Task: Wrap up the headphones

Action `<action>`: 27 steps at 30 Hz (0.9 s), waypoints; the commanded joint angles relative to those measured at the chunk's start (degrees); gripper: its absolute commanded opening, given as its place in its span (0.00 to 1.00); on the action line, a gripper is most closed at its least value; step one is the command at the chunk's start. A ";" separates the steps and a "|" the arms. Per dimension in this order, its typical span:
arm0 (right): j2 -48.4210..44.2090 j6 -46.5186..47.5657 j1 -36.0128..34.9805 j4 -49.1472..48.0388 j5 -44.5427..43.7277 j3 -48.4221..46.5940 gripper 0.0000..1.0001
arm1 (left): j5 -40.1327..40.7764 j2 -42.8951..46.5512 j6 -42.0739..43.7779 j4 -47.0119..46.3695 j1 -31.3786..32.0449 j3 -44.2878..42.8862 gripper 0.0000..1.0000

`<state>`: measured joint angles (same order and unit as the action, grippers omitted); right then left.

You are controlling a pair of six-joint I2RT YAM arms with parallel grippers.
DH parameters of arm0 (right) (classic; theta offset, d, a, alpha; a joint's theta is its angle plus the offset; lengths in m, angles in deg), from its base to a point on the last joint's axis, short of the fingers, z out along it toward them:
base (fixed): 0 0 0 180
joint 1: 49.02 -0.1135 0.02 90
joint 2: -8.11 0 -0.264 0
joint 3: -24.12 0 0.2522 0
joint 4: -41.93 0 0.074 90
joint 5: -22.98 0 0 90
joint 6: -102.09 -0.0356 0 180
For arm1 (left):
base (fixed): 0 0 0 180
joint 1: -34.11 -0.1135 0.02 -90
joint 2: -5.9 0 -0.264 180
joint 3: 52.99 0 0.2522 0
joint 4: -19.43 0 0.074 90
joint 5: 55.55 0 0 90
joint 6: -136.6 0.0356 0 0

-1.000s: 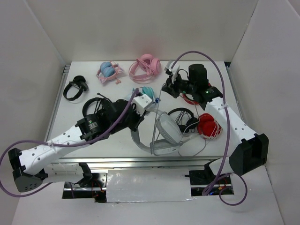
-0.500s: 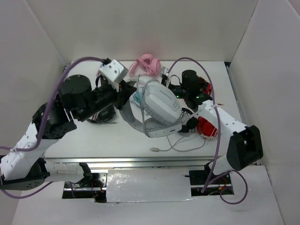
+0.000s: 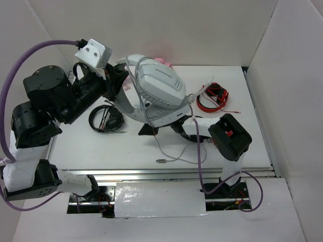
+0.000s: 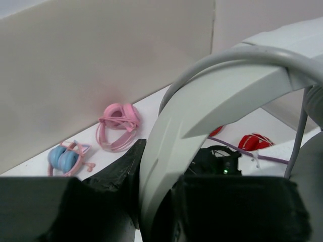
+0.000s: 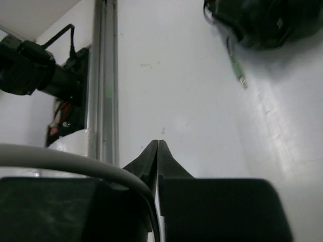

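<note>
we see the left tool (image 3: pixel 117 82) clenched on the wide band of the headphones (image 3: pixel 159 88), holding them high above the middle of the desk (image 3: pixel 242 146). their thin cable (image 3: pixel 179 160) hangs to the desk, its plug (image 3: pixel 161 161) lying by the near edge. the right tool (image 5: pixel 158 151) sits low beneath the headphones, fingertips pressed together; the cable crosses beside its fingers, and we cannot tell whether it is pinched. a black pair (image 3: pixel 106 120) lies to the left, a red pair (image 3: pixel 212 98) to the right.

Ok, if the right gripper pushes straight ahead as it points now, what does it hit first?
Probably bare table; the right gripper aims between the rail and the black headphones. Depth unclear.
</note>
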<state>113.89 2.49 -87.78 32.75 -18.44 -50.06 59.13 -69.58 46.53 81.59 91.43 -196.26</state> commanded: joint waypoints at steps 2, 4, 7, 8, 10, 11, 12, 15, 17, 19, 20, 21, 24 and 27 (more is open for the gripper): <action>-5.21 -5.43 -1.92 -9.58 -4.87 8.72 0.00 | 5.20 3.58 -0.98 -5.77 0.16 1.79 0.00; -10.73 -6.12 -2.28 -11.06 -12.93 15.84 0.00 | 6.77 5.87 -1.24 -8.22 0.16 6.72 0.00; -16.11 -7.18 -1.67 -11.34 -16.22 23.06 0.00 | 9.32 6.58 -1.50 -9.20 -0.63 8.93 0.00; -19.26 -7.53 -1.49 -10.12 -18.23 24.55 0.00 | 9.59 6.49 -1.68 -8.42 -1.59 8.93 0.00; -24.18 -7.18 -1.84 -6.97 -19.57 27.72 0.00 | 10.64 6.31 -2.82 -8.67 -3.95 9.89 0.00; -25.87 -7.18 -2.02 -6.07 -20.44 29.03 0.00 | 12.65 5.96 -3.96 -9.02 -4.93 10.42 0.00; -27.89 -7.18 -3.41 -4.93 -21.41 31.31 0.00 | 13.97 5.61 -4.84 -9.29 -5.98 11.12 0.00; -38.93 -7.88 -7.36 1.99 -28.52 34.66 0.00 | 13.11 3.77 -8.53 -8.77 -13.60 12.61 0.00; -45.96 -8.50 -9.30 7.35 -35.81 35.81 0.00 | 9.96 2.97 -11.42 -10.33 -18.19 15.95 0.00; -50.73 -8.50 -11.59 11.49 -39.59 35.82 0.00 | 10.03 0.62 -14.75 -11.05 -24.87 17.62 0.00; -52.93 -8.41 -12.21 13.43 -42.66 35.73 0.00 | 10.20 -0.88 -16.52 -10.35 -27.15 16.93 0.00; -56.26 -8.50 -13.08 17.54 -43.91 35.20 0.00 | 7.77 -2.90 -17.84 -7.74 -32.05 15.71 0.00; -61.38 -8.94 -15.45 24.15 -47.95 33.62 0.00 | 5.28 -11.32 -25.83 -4.02 -40.67 12.44 0.00; -64.81 -7.97 -17.04 27.32 -54.70 32.66 0.00 | 0.31 -13.55 -27.51 -5.94 -47.20 16.12 0.00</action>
<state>51.53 -5.67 -103.21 52.21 -63.23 -14.85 64.12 -83.04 27.03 79.54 49.73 -180.35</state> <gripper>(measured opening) 0.007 0.279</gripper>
